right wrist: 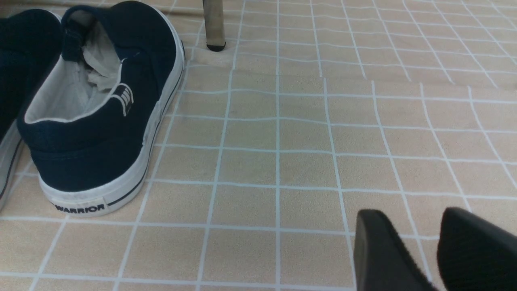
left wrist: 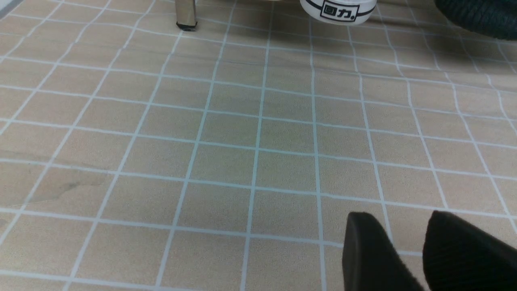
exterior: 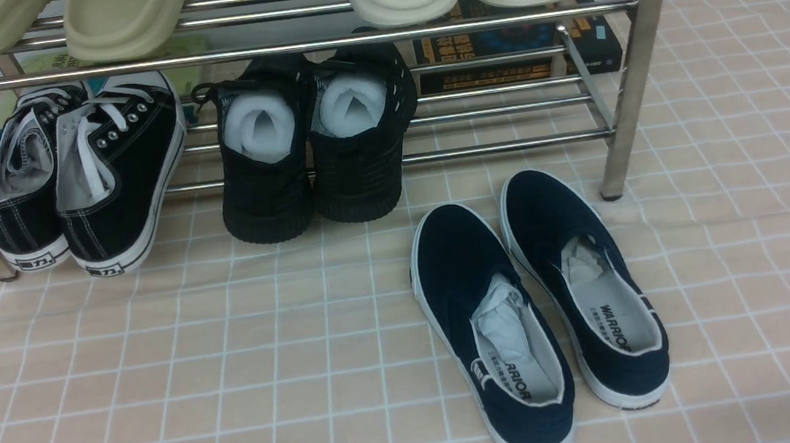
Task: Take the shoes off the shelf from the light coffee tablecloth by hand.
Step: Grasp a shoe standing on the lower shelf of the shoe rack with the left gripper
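The shoes, two all-black knit sneakers [exterior: 265,169] [exterior: 361,144] stuffed with white paper, stand side by side on the lowest rods of the chrome shelf [exterior: 632,72], heels toward me and overhanging the light coffee tablecloth [exterior: 233,356]. In the left wrist view a piece of a black ribbed sole [left wrist: 480,16] shows far off. My left gripper [left wrist: 400,216] hovers low over bare cloth, open, with nothing between its fingers. My right gripper [right wrist: 412,212] is also open and empty over the cloth, beside the navy slip-on's heel.
Black canvas sneakers with white soles [exterior: 90,180] sit on the shelf's left. Navy slip-ons [exterior: 537,316] [right wrist: 101,113] lie on the cloth at the right front. Beige slippers [exterior: 124,19] rest on the upper tier, with books [exterior: 516,47] behind. Shelf feet [left wrist: 185,18] [right wrist: 214,28] stand on the cloth.
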Robot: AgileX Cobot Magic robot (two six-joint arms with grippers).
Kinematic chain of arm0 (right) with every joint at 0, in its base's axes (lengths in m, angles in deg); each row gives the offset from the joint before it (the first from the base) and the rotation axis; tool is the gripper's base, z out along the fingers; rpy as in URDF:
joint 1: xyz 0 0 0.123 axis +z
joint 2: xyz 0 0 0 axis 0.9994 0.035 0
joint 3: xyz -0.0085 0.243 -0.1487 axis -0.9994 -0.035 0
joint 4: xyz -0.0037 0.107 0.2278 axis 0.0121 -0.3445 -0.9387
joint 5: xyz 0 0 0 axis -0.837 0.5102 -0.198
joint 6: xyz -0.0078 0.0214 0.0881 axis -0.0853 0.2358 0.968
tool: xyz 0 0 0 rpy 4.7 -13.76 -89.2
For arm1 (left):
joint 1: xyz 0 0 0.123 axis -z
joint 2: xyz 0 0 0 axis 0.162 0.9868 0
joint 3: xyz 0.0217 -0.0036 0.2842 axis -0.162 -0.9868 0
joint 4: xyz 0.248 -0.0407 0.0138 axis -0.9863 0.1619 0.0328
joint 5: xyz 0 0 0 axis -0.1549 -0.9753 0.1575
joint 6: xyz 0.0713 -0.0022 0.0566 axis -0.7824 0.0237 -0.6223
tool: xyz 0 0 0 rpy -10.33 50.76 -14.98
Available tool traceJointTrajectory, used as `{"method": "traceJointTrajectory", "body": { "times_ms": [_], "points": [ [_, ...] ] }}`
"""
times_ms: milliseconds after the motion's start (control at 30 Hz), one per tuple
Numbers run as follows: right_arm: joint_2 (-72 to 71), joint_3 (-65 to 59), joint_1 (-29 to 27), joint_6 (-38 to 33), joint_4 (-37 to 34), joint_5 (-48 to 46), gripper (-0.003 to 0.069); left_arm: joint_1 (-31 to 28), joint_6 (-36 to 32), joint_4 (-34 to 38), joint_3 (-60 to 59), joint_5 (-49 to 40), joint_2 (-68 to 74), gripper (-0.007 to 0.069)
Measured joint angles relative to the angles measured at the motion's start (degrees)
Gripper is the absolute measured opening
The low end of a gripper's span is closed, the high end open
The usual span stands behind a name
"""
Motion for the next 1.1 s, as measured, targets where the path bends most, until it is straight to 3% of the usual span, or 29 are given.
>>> {"method": "traceJointTrajectory", "body": {
  "times_ms": [167,300,333,400,433,500,600,700,967,1100],
  "points": [
    [0.00,0.00,0.00,0.00,0.17,0.00,0.0239,0.00,-0.42,-2.51,-0.16,0.84,0.00,0.0239],
    [0.00,-0.08,0.00,0.18,2.13,1.19,0.0239,0.00,6.73,2.72,-0.58,5.17,0.00,0.0239],
    [0.00,-0.25,0.00,1.95,0.75,2.30,0.0239,0.00,12.21,7.18,-0.58,7.19,0.00,0.0239],
    [0.00,-0.46,0.00,6.31,-3.14,3.66,0.0239,0.00,16.58,11.22,-0.58,8.37,0.00,0.0239],
    [0.00,-0.53,0.00,12.30,-9.64,5.10,0.0239,0.00,21.81,16.47,-0.58,9.54,0.00,0.0239],
    [0.00,-0.53,0.00,18.46,-16.59,6.96,0.0239,0.00,26.33,19.67,-0.58,10.64,0.00,0.0239],
    [0.00,-0.53,0.00,27.72,-27.24,9.37,0.0239,0.00,30.54,22.61,-0.58,12.75,0.00,0.0239],
    [0.00,-0.53,0.00,30.43,-30.31,9.58,0.0239,0.00,31.43,23.03,-0.58,14.27,0.00,0.0239],
    [0.00,-0.35,0.00,31.06,-33.29,9.10,0.0228,0.00,31.76,25.96,-0.58,16.68,0.00,0.0239],
    [0.00,5.15,0.00,22.67,-33.17,7.70,0.0155,0.00,31.06,27.32,0.09,18.05,0.00,0.0206]
  ]
}}
